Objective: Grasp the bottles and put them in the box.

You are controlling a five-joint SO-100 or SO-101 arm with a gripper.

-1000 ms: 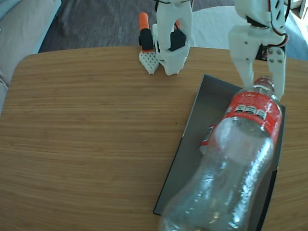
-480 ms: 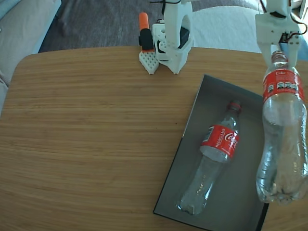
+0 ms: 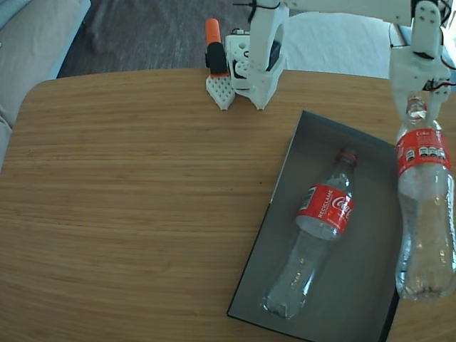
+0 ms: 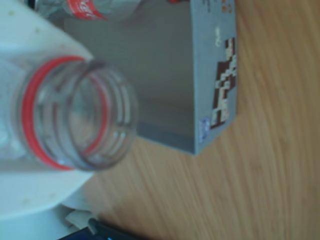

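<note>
From my station, the fixed view shows a rounded wooden tabletop (image 3: 128,199) with a light grain filling most of the frame. Beyond its far edge, at the top, lies dark carpet (image 3: 142,32), with a pale upholstered surface (image 3: 28,35) in the upper left corner. The arm's white base (image 3: 258,60) stands at the table's far edge, top centre, with an orange-and-black clamp (image 3: 216,60) just to its left.

The box (image 3: 285,214), dark grey and shallow, sits angled at the lower right of the fixed view. One bottle (image 3: 317,235) lies inside it along its length, cap end toward the top of the frame, red label around its middle.

The gripper (image 3: 415,107) is at the upper right of the fixed view, its white fingers (image 3: 399,89) closed around the neck of the second bottle (image 3: 425,214). That bottle hangs base-down along the right edge of the frame, overlapping the box's right wall; I cannot tell whether its base touches anything.

The wrist view looks straight down onto this bottle's open mouth (image 4: 95,115) and red neck ring (image 4: 30,115), a white finger (image 4: 30,195) pressed against the neck at lower left. The box's outer wall (image 4: 212,75) shows a printed label there, with the table to the right and below.
</note>
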